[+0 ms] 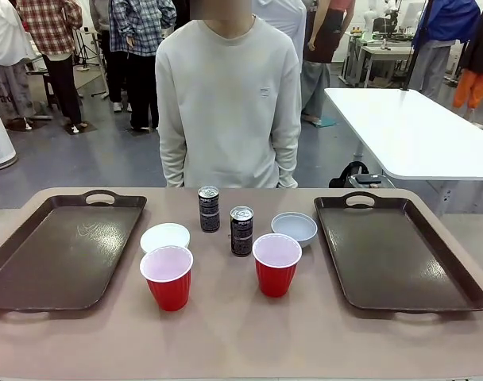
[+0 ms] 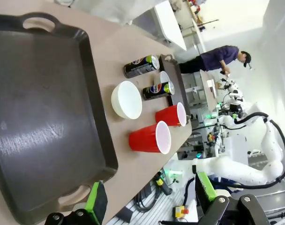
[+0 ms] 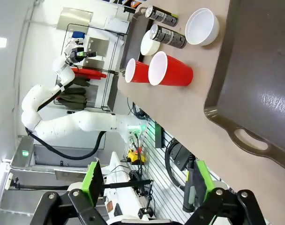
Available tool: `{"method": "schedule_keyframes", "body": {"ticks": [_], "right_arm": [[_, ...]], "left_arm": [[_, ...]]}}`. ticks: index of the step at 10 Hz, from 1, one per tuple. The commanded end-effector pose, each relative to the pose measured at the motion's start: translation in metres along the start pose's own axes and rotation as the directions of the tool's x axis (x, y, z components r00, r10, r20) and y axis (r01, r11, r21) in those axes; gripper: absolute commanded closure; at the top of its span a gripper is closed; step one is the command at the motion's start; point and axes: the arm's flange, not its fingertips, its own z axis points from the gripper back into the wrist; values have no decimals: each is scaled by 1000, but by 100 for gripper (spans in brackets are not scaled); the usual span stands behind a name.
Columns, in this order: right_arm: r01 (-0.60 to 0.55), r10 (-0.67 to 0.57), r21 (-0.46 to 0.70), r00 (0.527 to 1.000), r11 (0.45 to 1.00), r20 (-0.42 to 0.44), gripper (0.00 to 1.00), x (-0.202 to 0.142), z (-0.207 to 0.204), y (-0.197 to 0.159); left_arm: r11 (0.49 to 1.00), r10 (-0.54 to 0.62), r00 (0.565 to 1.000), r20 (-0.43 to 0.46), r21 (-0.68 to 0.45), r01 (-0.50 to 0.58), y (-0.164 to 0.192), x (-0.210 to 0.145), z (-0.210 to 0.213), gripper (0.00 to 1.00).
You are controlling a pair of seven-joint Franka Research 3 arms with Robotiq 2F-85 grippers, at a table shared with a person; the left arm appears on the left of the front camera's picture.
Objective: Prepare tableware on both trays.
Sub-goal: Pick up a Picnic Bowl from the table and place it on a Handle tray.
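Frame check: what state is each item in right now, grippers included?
Left tray: empty.
Right tray: empty.
Left red cup: upright, empty, on table.
Right red cup: upright, empty, on table.
Far can: upright, on table.
Near can: upright, on table.
Left bowl: on table.
Right bowl: mouth up, empty.
Left gripper: open, empty.
Right gripper: open, empty.

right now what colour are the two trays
Dark brown, glossy; the left tray and right tray show best in the front view.
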Motion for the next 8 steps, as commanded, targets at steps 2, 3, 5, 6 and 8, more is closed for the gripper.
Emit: {"method": "schedule_keyframes", "body": {"ticks": [2, 3, 5, 6, 8], "right_arm": [[-3, 3, 19, 1000, 1000, -8, 0, 4, 6, -2], [-3, 3, 19, 1000, 1000, -8, 0, 4, 6, -2], [-3, 3, 19, 1000, 1000, -8, 0, 4, 6, -2], [-3, 3, 19, 1000, 1000, -8, 0, 4, 6, -2], [-3, 3, 19, 1000, 1000, -8, 0, 4, 6, -2]], "left_arm": [[1000, -2, 1000, -7, -15, 2, 2, 2, 6, 0], [1000, -2, 1000, -7, -15, 2, 2, 2, 6, 0], [1000, -2, 1000, -7, -15, 2, 2, 2, 6, 0], [1000, -2, 1000, -7, -15, 2, 2, 2, 6, 0], [1000, -2, 1000, -7, -15, 2, 2, 2, 6, 0]]}}
